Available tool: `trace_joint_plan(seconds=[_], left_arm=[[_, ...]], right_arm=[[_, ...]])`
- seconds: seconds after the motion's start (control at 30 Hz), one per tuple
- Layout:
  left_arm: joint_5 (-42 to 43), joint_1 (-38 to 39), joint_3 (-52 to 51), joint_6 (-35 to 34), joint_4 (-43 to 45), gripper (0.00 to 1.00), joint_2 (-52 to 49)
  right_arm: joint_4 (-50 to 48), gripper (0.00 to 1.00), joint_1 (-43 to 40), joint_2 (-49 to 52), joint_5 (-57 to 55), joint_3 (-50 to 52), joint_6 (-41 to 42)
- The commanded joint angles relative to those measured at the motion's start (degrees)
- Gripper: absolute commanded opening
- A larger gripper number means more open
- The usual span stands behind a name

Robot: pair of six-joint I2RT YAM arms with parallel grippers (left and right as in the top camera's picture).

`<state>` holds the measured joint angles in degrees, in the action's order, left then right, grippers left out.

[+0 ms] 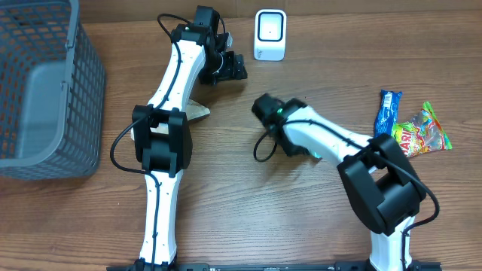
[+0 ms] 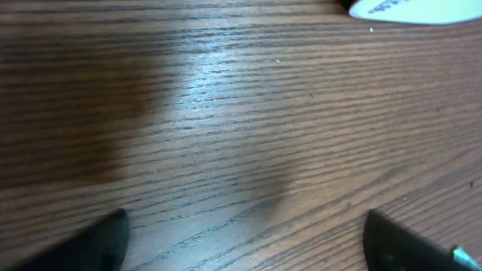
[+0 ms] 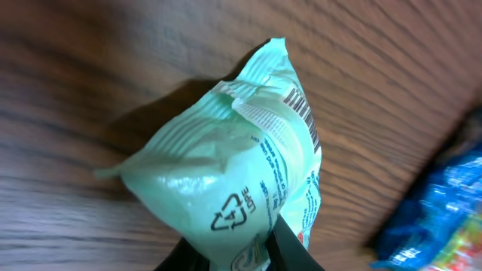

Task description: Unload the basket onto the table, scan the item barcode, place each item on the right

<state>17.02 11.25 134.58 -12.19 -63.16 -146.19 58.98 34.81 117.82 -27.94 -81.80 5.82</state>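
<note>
A pale green plastic packet [image 3: 233, 173] fills the right wrist view, with a barcode [image 3: 301, 113] printed along its upper right edge. My right gripper [image 3: 241, 254] is shut on the packet's lower end, one black finger on each side. From overhead, the right gripper [image 1: 305, 149] is mid-table and the arm hides all but a sliver of the packet [image 1: 317, 156]. The white scanner [image 1: 269, 35] stands at the far edge. My left gripper [image 1: 228, 68] hovers just left of the scanner, open and empty. Its fingers [image 2: 98, 245] are spread wide over bare wood, with the scanner's edge [image 2: 410, 7] at the top right.
A grey mesh basket [image 1: 45, 90] sits at the far left. A blue snack bar [image 1: 388, 111] and a colourful gummy bag [image 1: 423, 129] lie at the right. The blue wrapper [image 3: 444, 203] also shows in the right wrist view. A tan wedge [image 1: 198, 113] pokes out beside the left arm.
</note>
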Motion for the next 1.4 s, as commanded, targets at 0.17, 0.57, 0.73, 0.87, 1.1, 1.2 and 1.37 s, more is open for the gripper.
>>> trace_joint_plan(seconds=[0.17,0.57,0.73,0.87,1.1,1.2,1.37], left_arm=[[-0.94,0.28,0.42,-0.07,0.02,1.0,-0.33],[-7.52,0.0,0.42,-0.07,-2.93,1.0,-0.33],[-6.86,-1.53,0.42,-0.17,-4.66,1.0,-0.33],[-6.91,-2.86,0.42,-0.28,-6.08,1.0,-0.33],[-6.97,-3.58,0.42,-0.26,-6.84,1.0,-0.33],[-6.97,-3.58,0.42,-0.26,-6.84,1.0,-0.33],[-6.97,-3.56,0.42,-0.26,-6.84,1.0,-0.33]], right_arm=[[4.04,0.04,-8.04,-4.42,33.16,-15.65,1.44],[-1.64,0.04,-22.18,-4.57,80.0,-18.18,-1.16],[-21.75,0.03,-26.49,-4.17,89.37,-18.18,11.65],[-42.29,0.03,-26.51,-1.62,91.19,-18.18,27.56],[-77.48,0.03,-26.32,8.94,89.39,-18.25,54.8],[-82.47,0.03,-26.12,13.77,85.68,-18.47,59.17],[-84.19,0.03,-25.66,19.17,81.68,-18.45,59.06]])
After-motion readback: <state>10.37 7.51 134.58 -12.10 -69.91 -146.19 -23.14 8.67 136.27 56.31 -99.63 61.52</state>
